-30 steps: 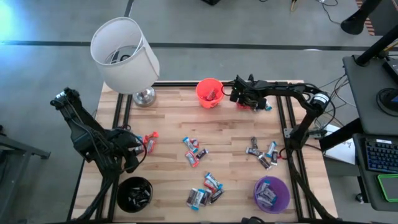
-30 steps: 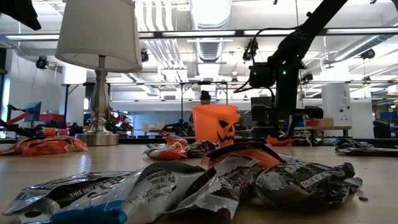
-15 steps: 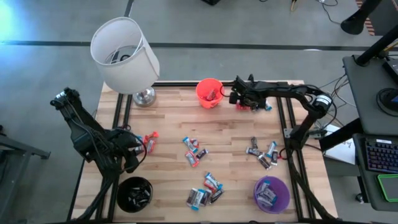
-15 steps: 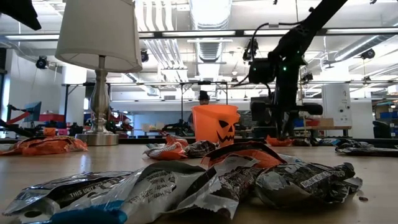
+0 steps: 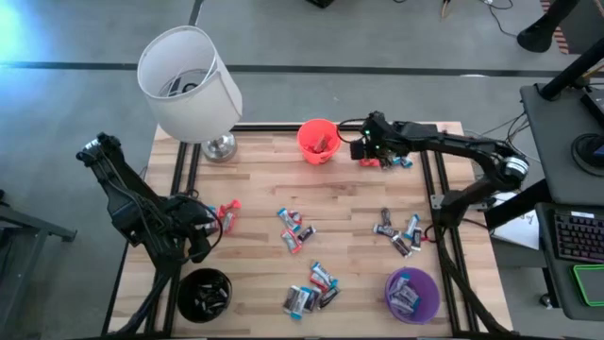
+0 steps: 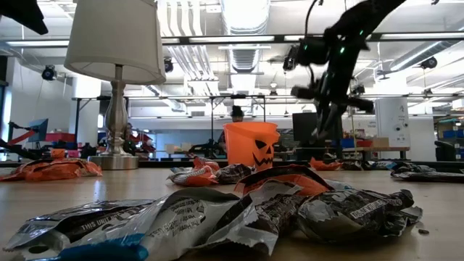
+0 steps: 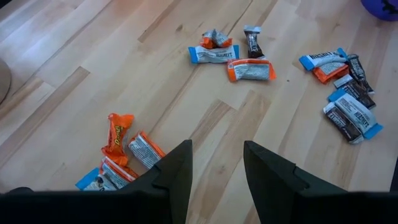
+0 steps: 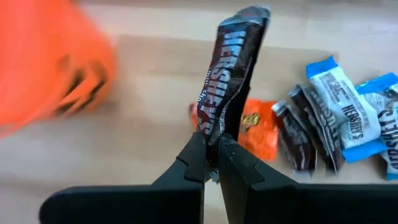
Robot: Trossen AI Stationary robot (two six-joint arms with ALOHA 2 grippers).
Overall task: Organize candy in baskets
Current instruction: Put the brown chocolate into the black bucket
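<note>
A dark brown Hershey's bar [image 8: 231, 71] stands pinched in the right gripper [image 5: 368, 144], lifted off the table just right of the orange bucket [image 5: 318, 141] at the high view's upper middle (more candies [image 8: 329, 118] lie below it). The left gripper [image 7: 214, 168] hangs parted and empty at lower left, near an orange candy pile [image 5: 226, 213].

Orange bucket [image 6: 251, 144]: black jack-o'-lantern face printed on side. Purple bucket [image 5: 412, 294]: silver and blue wrappers inside. Black bucket [image 5: 204, 294]: dark wrappers inside. Hershey's bar [image 8: 227, 78]: dark brown wrapper, silver lettering. Reese's candy [image 8: 259, 129]: orange wrapper, yellow logo. Cookies-and-creme bars [image 8: 339, 103]: white and light blue wrappers. Lampshade [image 5: 189, 82]: white; lamp base [image 5: 218, 146] silver. Table [image 5: 349, 203]: pale wood planks, black frame. Left gripper [image 7: 215, 180], right gripper [image 8: 212, 163]: black.
</note>
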